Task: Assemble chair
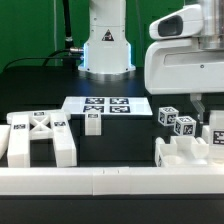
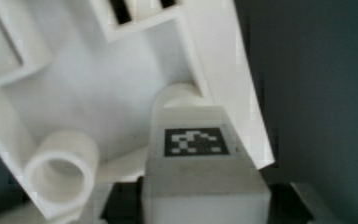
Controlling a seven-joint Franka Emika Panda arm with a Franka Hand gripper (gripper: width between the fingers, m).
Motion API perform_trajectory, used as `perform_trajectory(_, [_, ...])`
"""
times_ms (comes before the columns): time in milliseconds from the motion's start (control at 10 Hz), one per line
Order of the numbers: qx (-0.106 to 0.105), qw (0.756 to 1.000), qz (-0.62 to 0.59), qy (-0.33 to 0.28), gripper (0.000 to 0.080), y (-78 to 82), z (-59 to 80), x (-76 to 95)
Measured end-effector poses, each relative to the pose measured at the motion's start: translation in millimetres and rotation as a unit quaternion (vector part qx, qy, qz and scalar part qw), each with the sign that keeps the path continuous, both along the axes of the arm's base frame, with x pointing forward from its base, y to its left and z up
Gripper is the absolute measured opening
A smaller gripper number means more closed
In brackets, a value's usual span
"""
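**Gripper low at the table's right edge, clamped on a tagged piece**

We look to the right edge of the table [image 1: 130,138], toward its front corner, and there is the gripper [image 1: 212,118], down low under its big white wrist housing. The wrist view gives the close-up. The gripper [image 2: 202,197] has a dark finger [image 2: 123,197] on either side of a tagged piece [image 2: 197,140], and the jaws are pinching it from both flanks with the square tag facing the camera. Just beside it lies a larger white part ending in a round, hollow socket. Whether the two are touching, I cannot tell.

Back in the exterior view, the notched part [image 1: 180,152] sits right below the gripper, just behind the long border rail [image 1: 100,182] that runs along the front edge. Two tagged blocks [image 1: 166,116] [image 1: 186,124] stand side by side a little further back.

Over at the left front corner the X-ribbed panel [image 1: 38,135] rests well apart from all this. A small tagged block [image 1: 93,123] stands alone near the middle. Just behind it lies the marker board [image 1: 108,105], flat on the table. At the back edge stands the arm's base [image 1: 106,45].
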State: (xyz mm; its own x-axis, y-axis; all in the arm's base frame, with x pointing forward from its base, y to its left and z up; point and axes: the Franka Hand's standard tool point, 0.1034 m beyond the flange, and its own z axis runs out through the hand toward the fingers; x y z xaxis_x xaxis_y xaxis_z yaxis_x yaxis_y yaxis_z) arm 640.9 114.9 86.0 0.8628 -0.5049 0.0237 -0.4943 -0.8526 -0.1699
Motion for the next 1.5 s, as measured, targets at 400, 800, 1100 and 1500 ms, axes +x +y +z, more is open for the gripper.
perform_trajectory(400, [0.033,0.972,-0.234,0.02,0.0285,-0.5,-0.7,2.0])
perform_trajectory(800, [0.058,0.901,-0.427,0.046,0.0285,3.4,-0.5,1.9])
perform_trajectory(1100, [0.063,0.883,-0.462,0.051,0.0286,4.1,-0.3,1.8])
perform_trajectory(1500, [0.048,0.933,-0.355,0.038,0.0635,4.3,-1.0,0.5])
